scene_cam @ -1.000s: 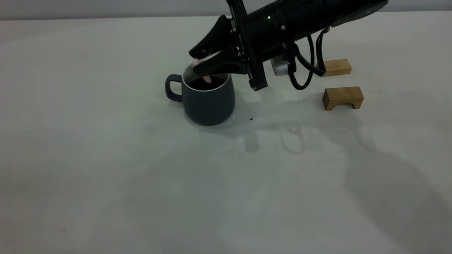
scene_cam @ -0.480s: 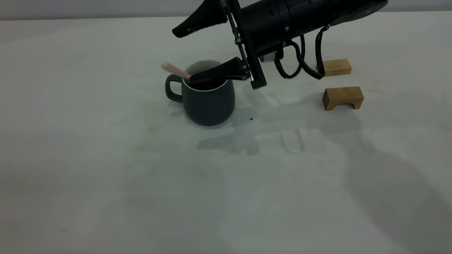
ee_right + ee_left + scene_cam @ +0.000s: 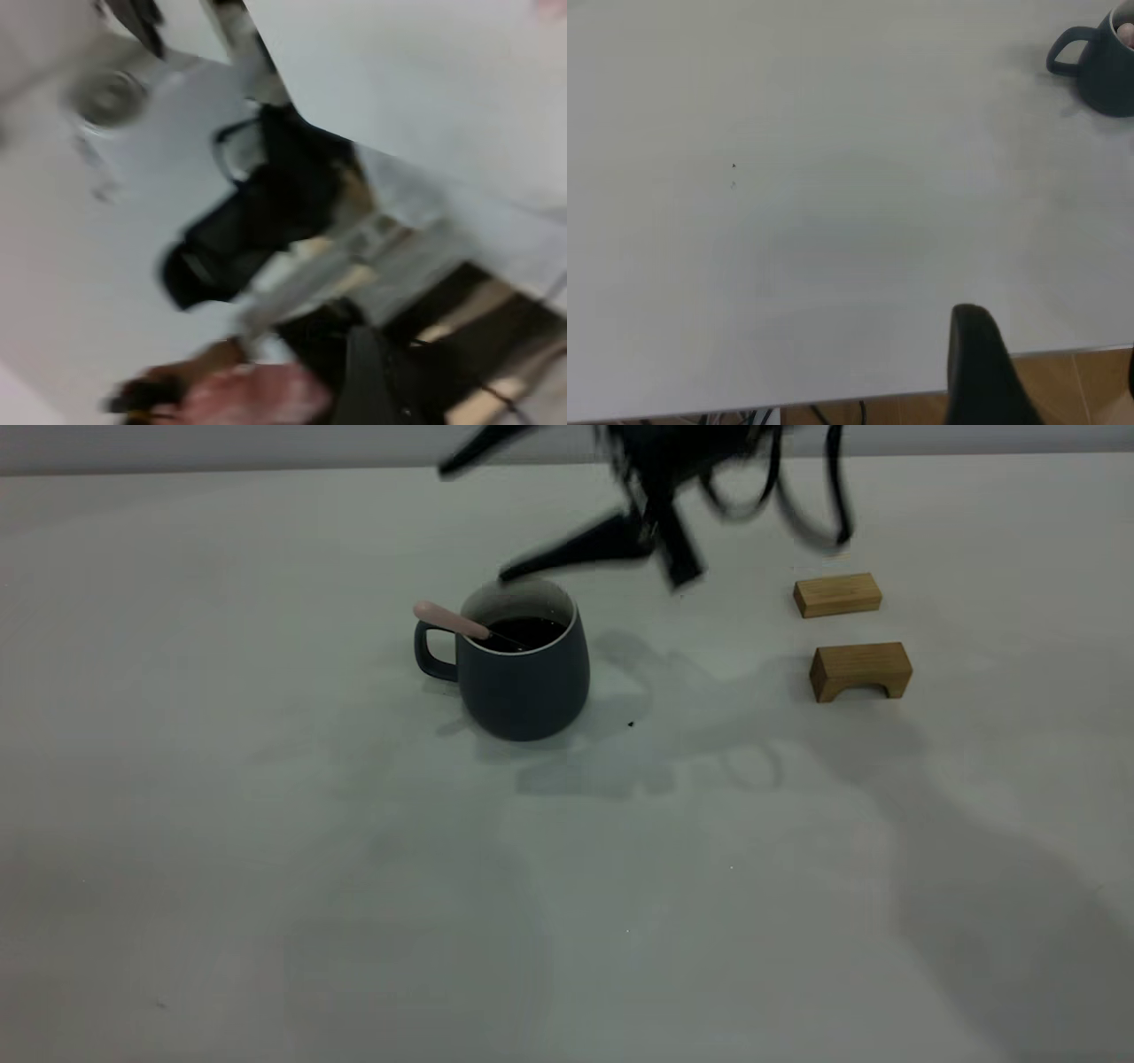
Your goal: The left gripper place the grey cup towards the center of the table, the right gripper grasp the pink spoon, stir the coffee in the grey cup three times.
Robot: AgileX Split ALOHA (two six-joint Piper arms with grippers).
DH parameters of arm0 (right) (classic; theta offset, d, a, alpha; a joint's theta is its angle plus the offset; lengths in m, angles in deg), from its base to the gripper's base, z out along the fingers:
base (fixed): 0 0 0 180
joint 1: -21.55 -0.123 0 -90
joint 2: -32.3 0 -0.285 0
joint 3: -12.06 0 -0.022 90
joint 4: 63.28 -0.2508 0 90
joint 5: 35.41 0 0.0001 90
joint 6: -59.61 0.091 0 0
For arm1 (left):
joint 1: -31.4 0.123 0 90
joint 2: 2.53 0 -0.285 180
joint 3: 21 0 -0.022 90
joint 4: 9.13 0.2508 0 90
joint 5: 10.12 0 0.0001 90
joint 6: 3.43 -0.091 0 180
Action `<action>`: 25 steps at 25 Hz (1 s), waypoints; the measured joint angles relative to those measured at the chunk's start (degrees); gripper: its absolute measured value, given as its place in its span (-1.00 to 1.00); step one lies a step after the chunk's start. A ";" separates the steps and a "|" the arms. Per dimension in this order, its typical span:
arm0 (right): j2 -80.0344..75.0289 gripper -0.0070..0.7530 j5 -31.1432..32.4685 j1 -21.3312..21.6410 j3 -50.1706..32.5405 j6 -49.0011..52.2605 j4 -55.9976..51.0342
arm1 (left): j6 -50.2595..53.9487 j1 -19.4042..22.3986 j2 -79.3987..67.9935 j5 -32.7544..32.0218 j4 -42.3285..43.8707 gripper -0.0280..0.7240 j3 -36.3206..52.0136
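Observation:
The grey cup stands upright near the table's middle, its handle to the left, with dark coffee inside. The pink spoon rests in it, its handle leaning out over the rim above the cup's handle. My right gripper hovers above and behind the cup, blurred, open and holding nothing. The right wrist view is blurred and shows a dark finger, white surfaces and the room. My left gripper sits off at the table's edge, open and empty; its view catches the cup far away.
Two tan wooden blocks lie right of the cup: a flat one farther back and an arch-shaped one nearer. A tiny dark speck sits by the cup's base. The table's edge and the floor show below the left gripper.
My right gripper opened, let go of the pink spoon and rose up and to the right. The spoon tipped over to lean on the cup's rim at the handle side.

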 joint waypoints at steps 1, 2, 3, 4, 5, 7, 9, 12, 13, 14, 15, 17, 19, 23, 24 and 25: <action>2.96 0.60 0.14 0.00 0.00 0.69 3.28 | 0.00 0.00 0.00 0.00 0.00 0.32 0.00; 6.02 0.59 0.50 0.00 0.00 1.40 6.82 | 0.00 0.00 0.00 0.00 0.00 0.32 0.00; 9.12 0.58 0.98 0.00 0.00 2.13 10.00 | 0.00 0.00 0.00 0.00 0.00 0.32 0.00; 11.64 0.57 1.36 0.00 0.00 2.71 13.93 | 0.00 0.00 0.00 0.00 0.00 0.32 0.00; 14.67 0.57 1.64 0.00 0.00 3.00 17.76 | 0.00 0.00 0.00 0.00 0.00 0.32 0.00; 20.48 0.57 2.18 0.00 -0.05 3.27 24.11 | 0.00 0.00 0.00 0.00 0.00 0.32 0.00; 25.66 0.57 2.70 0.00 -0.05 3.41 29.41 | 0.00 0.00 0.00 0.00 0.00 0.32 0.00; 33.44 0.57 3.38 0.00 -0.05 3.55 33.19 | 0.00 0.00 0.00 0.00 0.00 0.32 0.00; 36.02 0.57 3.49 0.00 -0.05 3.55 33.62 | 0.00 0.00 0.00 0.00 0.00 0.32 0.00; 38.52 0.57 3.86 0.00 -0.05 3.55 33.76 | 0.00 0.00 0.00 0.00 0.00 0.32 0.00; 40.53 0.56 4.06 0.00 -0.05 3.55 33.76 | 0.00 0.00 0.00 0.00 0.00 0.32 0.00; 45.30 0.56 4.25 0.00 -0.09 3.55 33.76 | 0.00 0.00 0.00 0.00 0.00 0.32 0.00; 49.60 0.56 4.53 0.00 -0.16 3.98 33.56 | 0.00 0.00 0.00 0.00 0.00 0.32 0.00; 58.96 0.56 4.96 0.00 -1.86 1.24 34.96 | 0.00 0.00 0.00 0.00 0.00 0.32 0.00; 61.61 0.56 5.02 0.00 -3.55 0.83 35.71 | 0.00 0.00 0.00 0.00 0.00 0.32 0.00; 64.34 0.56 5.07 0.00 -5.45 0.47 36.79 | 0.00 0.00 0.00 0.00 0.00 0.32 0.00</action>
